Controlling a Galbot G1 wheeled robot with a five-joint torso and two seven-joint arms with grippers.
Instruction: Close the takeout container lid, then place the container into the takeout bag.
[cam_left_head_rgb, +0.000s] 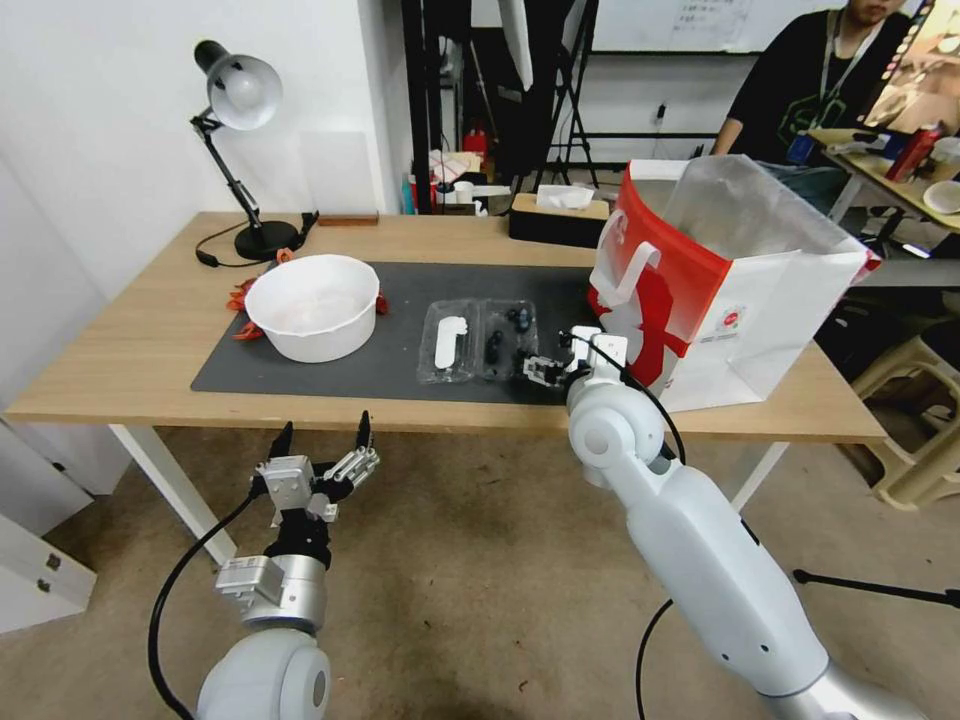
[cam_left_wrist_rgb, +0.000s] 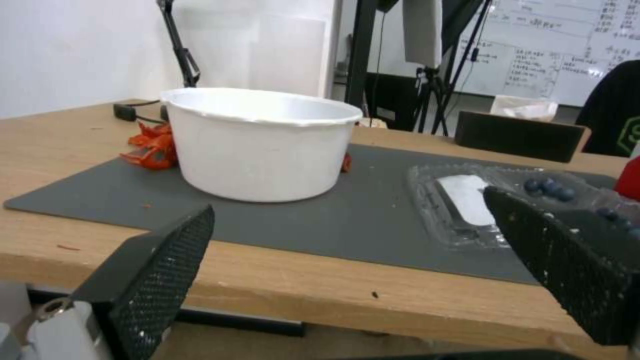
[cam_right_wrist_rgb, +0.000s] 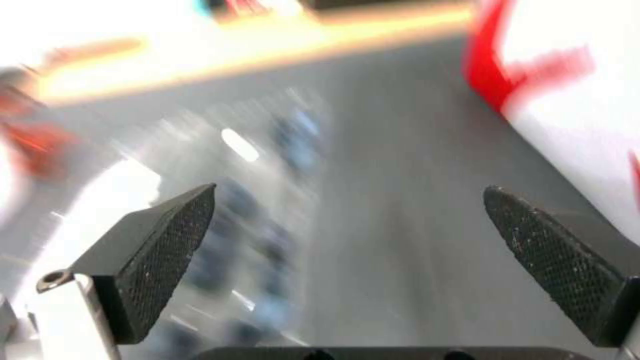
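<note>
Clear container (cam_left_head_rgb: 478, 341) lies open | right claw (cam_left_head_rgb: 545, 372) just beside it

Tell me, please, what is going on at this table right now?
The container lies open on the dark mat, its takeout container lid flat beside it with the white label up, berries in the other half. The right gripper is open over the mat, just by the container and touching nothing. The left gripper, also open, hangs in front of the table's near edge. The takeout bag stands open to the right.
</note>
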